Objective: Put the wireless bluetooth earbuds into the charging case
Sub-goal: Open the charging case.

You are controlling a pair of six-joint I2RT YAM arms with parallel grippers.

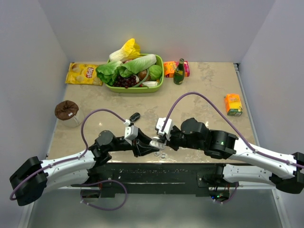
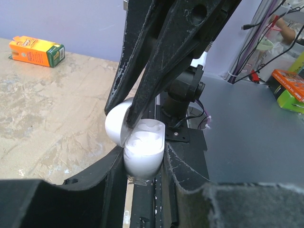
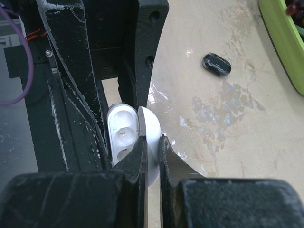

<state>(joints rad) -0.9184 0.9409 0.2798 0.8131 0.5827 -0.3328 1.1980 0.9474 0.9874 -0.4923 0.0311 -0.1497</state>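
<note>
The charging case [image 2: 144, 154] was open, long axis along the left end effector [image 2: 142, 151] clamping its base; the right end effector [image 3: 152, 142] pinched its lid [image 3: 152, 124].

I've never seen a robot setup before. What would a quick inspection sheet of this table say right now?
Surface: beige marbled table; no spills seen.
Job's things: white charging case open between the hands, lid swung back; the wells in view look empty. The earbuds are not clearly seen. A black oval case lies apart on the table.
Clutter: green basket of lettuce and grapes, Lay's bag, green bottle, orange carton.
Hands: left hand grips the case's base; right hand pinches the lid.
Cables: purple cable loops over each arm, away from the case.
Surroundings: plain grey walls on three sides.
</note>
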